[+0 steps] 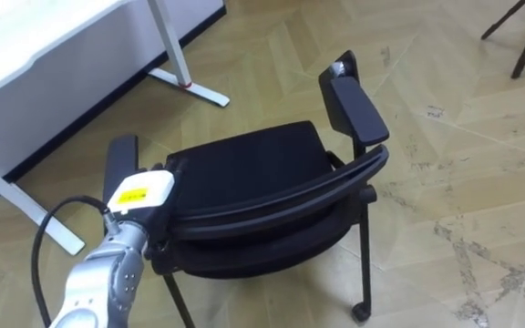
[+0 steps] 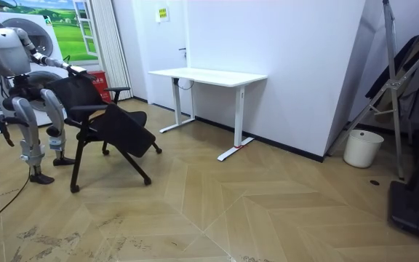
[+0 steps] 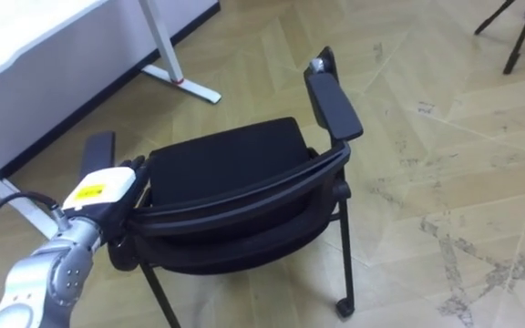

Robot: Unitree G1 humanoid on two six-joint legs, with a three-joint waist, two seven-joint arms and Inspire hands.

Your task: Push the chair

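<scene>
Behind the chair (image 1: 244, 164), near the white desk (image 2: 209, 75), robot stands w/ left hand (image 3: 108, 196) at the left end of the backrest (image 1: 281, 196), fingers hooked over its top rail, prob. a grip to steer the push. Only 1 arm works; right hand (image 2: 4, 131) hangs at its side.

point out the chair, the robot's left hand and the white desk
chair (image 1: 244, 169), left eye view, on the middle of the black seat
left hand (image 1: 142, 193), left eye view, on the back of the hand at the chair's backrest
white desk (image 2: 209, 75), room view, on the tabletop
</scene>
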